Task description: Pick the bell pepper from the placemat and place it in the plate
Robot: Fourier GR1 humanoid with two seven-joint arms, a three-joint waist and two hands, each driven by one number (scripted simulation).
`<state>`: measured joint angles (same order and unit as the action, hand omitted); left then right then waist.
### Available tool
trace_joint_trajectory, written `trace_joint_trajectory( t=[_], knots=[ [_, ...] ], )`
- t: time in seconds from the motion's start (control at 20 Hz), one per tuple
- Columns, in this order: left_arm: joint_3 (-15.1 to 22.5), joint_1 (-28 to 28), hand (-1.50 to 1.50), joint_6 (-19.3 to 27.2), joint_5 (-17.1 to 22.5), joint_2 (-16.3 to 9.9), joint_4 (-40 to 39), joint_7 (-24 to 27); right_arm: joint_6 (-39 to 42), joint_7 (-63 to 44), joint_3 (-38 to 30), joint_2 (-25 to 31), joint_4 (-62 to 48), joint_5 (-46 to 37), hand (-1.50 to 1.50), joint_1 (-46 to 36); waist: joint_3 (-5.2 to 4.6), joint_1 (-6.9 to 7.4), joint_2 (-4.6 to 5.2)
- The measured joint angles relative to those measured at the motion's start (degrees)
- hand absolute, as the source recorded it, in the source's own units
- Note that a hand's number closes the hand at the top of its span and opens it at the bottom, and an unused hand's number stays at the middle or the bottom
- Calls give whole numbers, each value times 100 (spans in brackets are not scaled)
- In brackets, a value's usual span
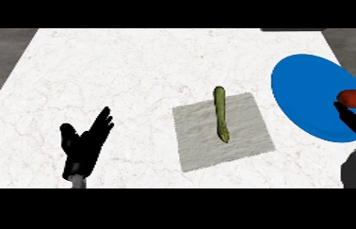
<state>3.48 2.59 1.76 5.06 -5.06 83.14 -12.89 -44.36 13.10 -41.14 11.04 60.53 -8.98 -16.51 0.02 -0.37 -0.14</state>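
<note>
A red bell pepper shows at the view's right edge, over the right part of the blue plate. My right hand is curled round it from below; the frame edge cuts off most of the hand and part of the pepper. The grey placemat lies in the middle of the counter, left of the plate. My left hand rests open at the lower left, fingers up, far from the placemat and the plate.
A long thin green vegetable lies lengthwise on the placemat. The white marble counter stretches wide to the left and back. A dark strip of floor borders its left and right edges.
</note>
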Motion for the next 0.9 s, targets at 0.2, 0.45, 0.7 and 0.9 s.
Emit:
trace_joint_trajectory(
  t=[0.2, 0.45, 0.7, 0.9],
  knots=[
    [5, -32, 0, 41, -44, 57, -48, -14, 361, -19, 361, -456, 868, 123, -150, 753, -3, -10, -2],
    [-110, -151, 0, -16, -33, 25, -236, 134, 283, -354, 1166, -901, 1894, -41, -150, 1811, -4, -9, -2],
    [-116, -118, 0, -62, -43, 26, -152, 58, -5, -879, 1951, -1041, 2790, -303, -150, 2722, -5, 7, 4],
    [-92, -110, 0, -25, -105, 59, -54, -28, -466, -1134, 2646, -1079, 3229, -425, -150, 3281, -4, 15, 7]
  ],
)
